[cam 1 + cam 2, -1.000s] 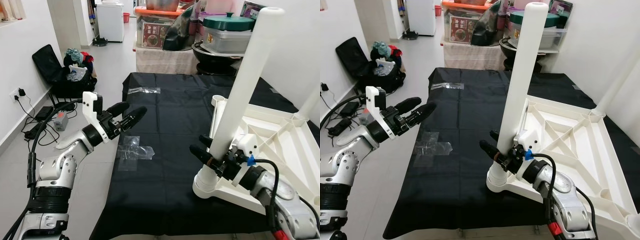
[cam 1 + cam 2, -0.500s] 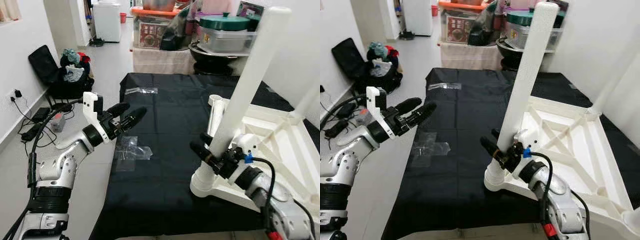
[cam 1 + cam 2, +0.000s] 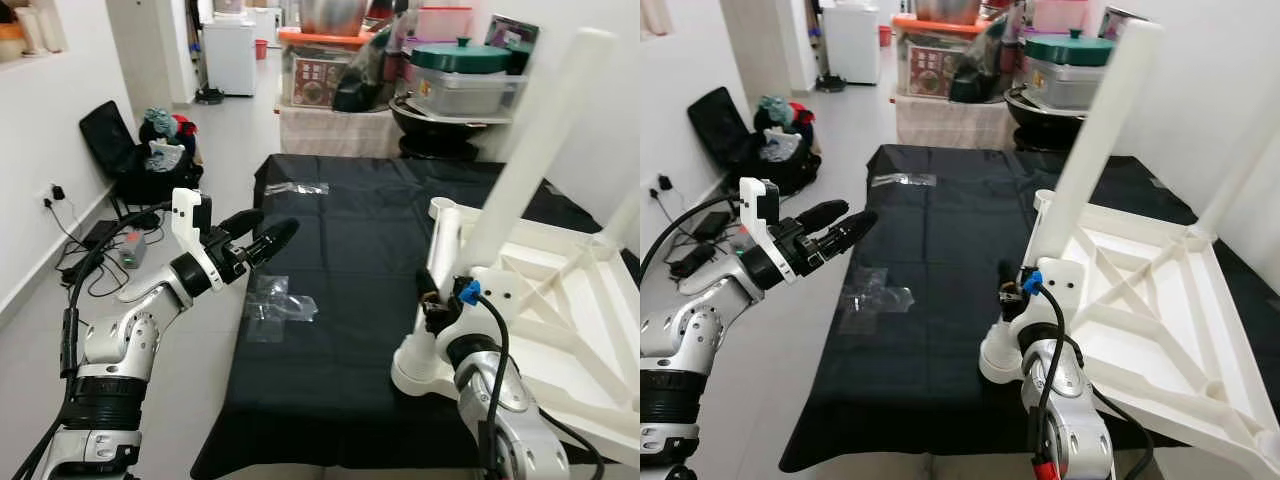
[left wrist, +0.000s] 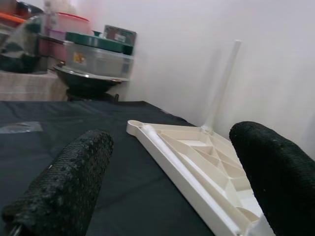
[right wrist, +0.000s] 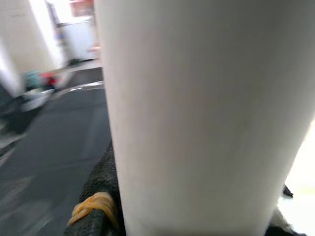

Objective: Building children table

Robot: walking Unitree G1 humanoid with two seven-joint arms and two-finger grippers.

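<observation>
Low surface draped in a black cloth. White tabletop, turned underside up with ribs showing, lies on the cloth's right part, reaching past the near edge. Crumpled clear plastic wrap rests near the left edge. A second clear plastic strip lies toward the far end.

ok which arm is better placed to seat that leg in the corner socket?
Right. The right gripper is clamped on the white leg just above the corner socket of the upturned tabletop. The left gripper hangs open over the black cloth, well away.
</observation>
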